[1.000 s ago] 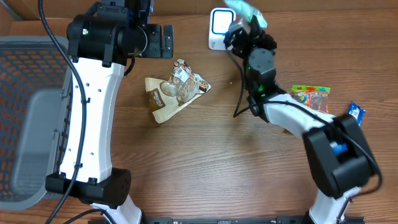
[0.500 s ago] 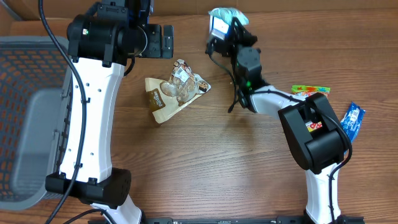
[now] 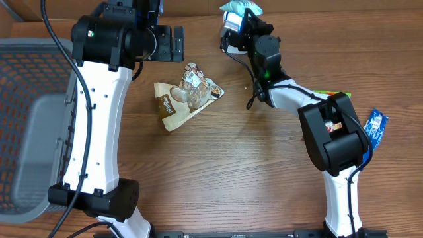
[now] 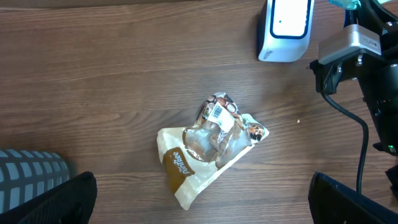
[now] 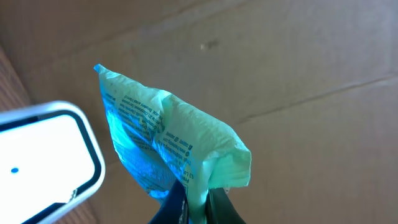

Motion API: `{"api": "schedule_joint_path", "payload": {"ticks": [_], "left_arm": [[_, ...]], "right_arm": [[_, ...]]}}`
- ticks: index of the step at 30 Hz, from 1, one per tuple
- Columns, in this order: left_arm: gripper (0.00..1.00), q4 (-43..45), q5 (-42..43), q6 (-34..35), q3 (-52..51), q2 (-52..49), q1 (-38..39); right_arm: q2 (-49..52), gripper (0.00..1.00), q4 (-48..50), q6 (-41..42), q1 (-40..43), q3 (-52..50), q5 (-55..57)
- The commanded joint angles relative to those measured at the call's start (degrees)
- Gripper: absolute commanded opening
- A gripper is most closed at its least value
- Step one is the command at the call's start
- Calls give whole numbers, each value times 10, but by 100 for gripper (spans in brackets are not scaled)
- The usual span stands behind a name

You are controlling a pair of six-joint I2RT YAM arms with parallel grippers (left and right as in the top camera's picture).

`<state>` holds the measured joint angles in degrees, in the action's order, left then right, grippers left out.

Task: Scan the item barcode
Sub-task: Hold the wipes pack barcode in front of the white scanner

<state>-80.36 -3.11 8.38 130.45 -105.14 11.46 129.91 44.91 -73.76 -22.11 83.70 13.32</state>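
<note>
My right gripper (image 5: 198, 200) is shut on the lower edge of a pale green and blue packet (image 5: 168, 146), whose printed side shows in the right wrist view. The packet (image 3: 239, 8) hangs at the table's far edge, just above and behind the white barcode scanner (image 3: 229, 38). The scanner's bright face (image 5: 43, 155) sits left of the packet. No barcode shows clearly. My left gripper (image 3: 166, 43) hovers open high over the table, its dark fingers (image 4: 59, 199) wide apart with nothing between them.
A brown and cream snack bag (image 3: 185, 98) lies mid-table, also below the left wrist (image 4: 208, 146). A grey mesh basket (image 3: 26, 132) stands at the left edge. A colourful candy bag (image 3: 330, 96) and a blue packet (image 3: 375, 124) lie at the right. Cardboard backs the table.
The right gripper has carried the green packet left and toward the far edge, from beside the scanner to just above it. The left arm has not moved.
</note>
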Motion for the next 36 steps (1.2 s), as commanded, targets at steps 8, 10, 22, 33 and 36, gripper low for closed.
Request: {"api": "schedule_joint_path", "payload": {"ticks": [8,10,22,33,36], "left_arm": [[99,0,-4,-11,-2,-4,-2],[100,0,-4,-11,-2,-4,-2],[100,0,-4,-11,-2,-4,-2],[100,0,-4,-11,-2,-4,-2],[100,0,-4,-11,-2,-4,-2]], "right_arm": [[6,4,8,-2,14,19,-12],[9,4,8,-5,19,19,-17],[20,4,16,-62,27,19,-50],[20,4,15,-63,30,19,-49],[20,4,15,-82,30,19,-49]]}}
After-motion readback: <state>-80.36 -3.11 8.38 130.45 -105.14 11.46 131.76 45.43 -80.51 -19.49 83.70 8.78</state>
